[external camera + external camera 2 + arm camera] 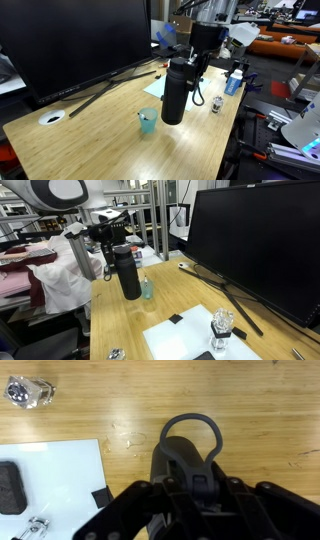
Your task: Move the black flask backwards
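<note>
Black flask point(174, 95) roughly upright over the middle of the tabletop point(100, 145), grasped at its cap.

From left to right in an exterior view, a white round disc point(52, 117) lies near the tabletop's left end. A teal cup point(148, 122) with a straw stands just beside the flask's base, at about 8 o'clock from it. The flask rises tallest, with the dark monitor point(75, 40) behind it at 10 o'clock. The fingers point(192, 62) come in from 1 o'clock and are clenched on the cap. A small clear glass item point(216, 103) sits at 3 o'clock, apart from the flask. I cannot tell whether the flask's base touches the tabletop. In the wrist view, the cap's loop strap point(188, 430) shows at 12 o'clock of the fingers, and a white sheet point(60, 475) lies at 9 o'clock.
</note>
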You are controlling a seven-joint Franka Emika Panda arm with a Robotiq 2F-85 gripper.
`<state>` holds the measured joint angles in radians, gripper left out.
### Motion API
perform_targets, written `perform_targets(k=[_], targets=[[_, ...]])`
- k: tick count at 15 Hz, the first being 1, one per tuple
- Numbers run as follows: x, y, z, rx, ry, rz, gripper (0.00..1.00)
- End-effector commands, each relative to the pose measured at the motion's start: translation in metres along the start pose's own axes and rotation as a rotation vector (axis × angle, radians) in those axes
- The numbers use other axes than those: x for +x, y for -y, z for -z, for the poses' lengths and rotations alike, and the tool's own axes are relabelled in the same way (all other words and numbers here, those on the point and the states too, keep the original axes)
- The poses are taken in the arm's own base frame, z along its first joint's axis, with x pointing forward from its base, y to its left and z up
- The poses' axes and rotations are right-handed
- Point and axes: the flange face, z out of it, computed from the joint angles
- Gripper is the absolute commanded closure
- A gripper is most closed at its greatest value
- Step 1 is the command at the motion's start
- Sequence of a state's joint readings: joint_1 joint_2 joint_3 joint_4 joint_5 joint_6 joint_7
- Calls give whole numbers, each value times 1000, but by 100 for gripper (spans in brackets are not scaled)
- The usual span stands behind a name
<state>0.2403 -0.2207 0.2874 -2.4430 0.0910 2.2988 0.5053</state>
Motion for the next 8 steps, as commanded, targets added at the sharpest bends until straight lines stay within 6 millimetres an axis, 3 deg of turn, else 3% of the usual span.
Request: perform_targets(k=[1, 5, 8], targets=[[9, -11, 10, -17, 35, -53, 92], [30, -18, 11, -24, 63, -99, 92], [56, -22, 9, -35, 84, -137, 92]])
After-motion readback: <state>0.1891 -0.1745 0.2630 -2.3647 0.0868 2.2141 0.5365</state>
